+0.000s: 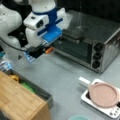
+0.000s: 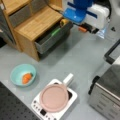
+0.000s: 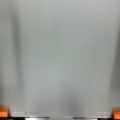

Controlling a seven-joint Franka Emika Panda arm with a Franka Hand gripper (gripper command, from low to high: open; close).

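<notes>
In a front view, a wooden shelf unit (image 1: 17,97) fills the lower left, with an open grey drawer (image 1: 42,93) along its edge holding a yellow item (image 1: 14,78) and a green item (image 1: 28,87). Above it, in the upper left, the white and blue robot arm ends in the gripper (image 1: 40,51), which hangs over the bare grey table (image 1: 62,75) with one orange fingertip (image 1: 49,50) showing. In the wrist view the two orange fingertips sit at the far lower left (image 3: 3,112) and lower right corners, so the fingers are spread wide with nothing between them, only table surface below. Right of the gripper, across the upper right, stands a silver toaster oven (image 1: 90,42), the nearest thing to it, apparently just apart from it. At lower right a pink-lidded pan (image 1: 103,95) rests on a white cooker (image 1: 110,110). In a front view, a teal bowl (image 2: 23,74) at middle left holds something orange (image 2: 27,78), perhaps a carrot.
</notes>
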